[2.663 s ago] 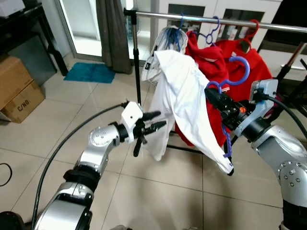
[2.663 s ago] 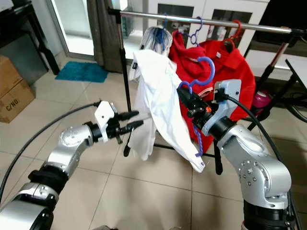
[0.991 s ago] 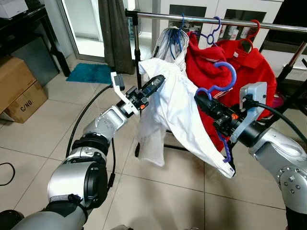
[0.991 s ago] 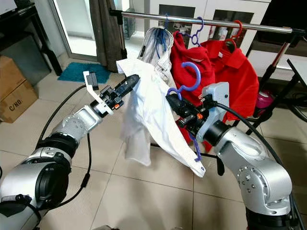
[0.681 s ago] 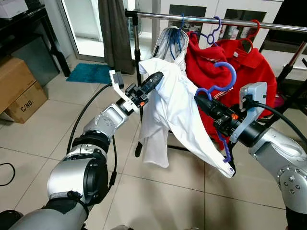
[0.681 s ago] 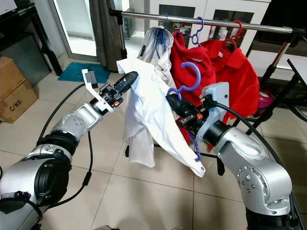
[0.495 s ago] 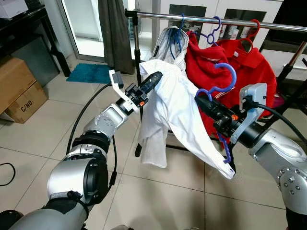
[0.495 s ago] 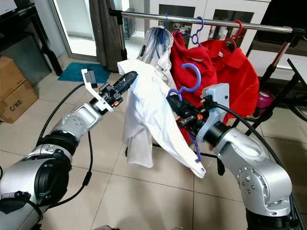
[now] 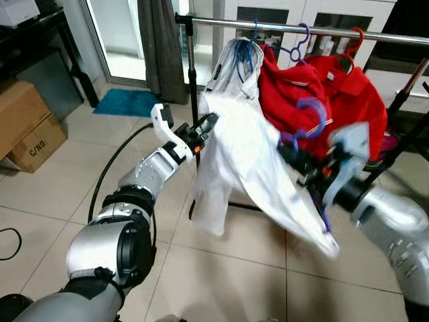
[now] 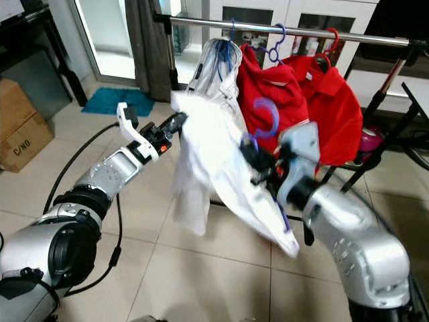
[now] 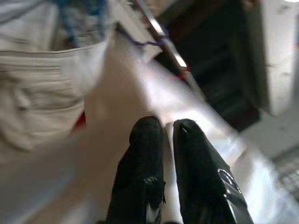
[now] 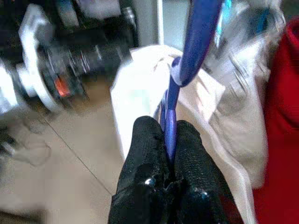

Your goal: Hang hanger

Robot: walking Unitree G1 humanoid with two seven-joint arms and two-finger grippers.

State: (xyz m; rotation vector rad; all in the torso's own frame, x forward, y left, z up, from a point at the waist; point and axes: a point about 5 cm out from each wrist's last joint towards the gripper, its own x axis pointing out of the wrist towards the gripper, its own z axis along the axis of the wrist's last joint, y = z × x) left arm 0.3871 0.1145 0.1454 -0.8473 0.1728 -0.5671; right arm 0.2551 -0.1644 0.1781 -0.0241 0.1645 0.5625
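Observation:
A white shirt (image 9: 248,154) hangs on a blue hanger (image 9: 310,114), in front of and below the metal rail (image 9: 281,27). My right gripper (image 12: 169,140) is shut on the hanger's neck just under the hook; the right arm is motion-blurred. My left gripper (image 9: 208,123) reaches in from the left and is shut on the shirt's shoulder, its fingertips (image 11: 149,130) pinched with white cloth between them. On the rail hang a pale striped garment (image 9: 234,57) and two red shirts (image 9: 288,80).
The rack's upright pole (image 9: 191,74) stands just behind my left gripper. A grey curtain (image 9: 157,47) and a teal mat (image 9: 127,102) are at the back left, a cardboard box (image 9: 27,124) at far left. White cabinets stand behind the rack.
My right arm has moved fast with the hanger, slightly down and to the right, and the shirt swings with it. The left gripper has dropped a little, still on the shoulder.

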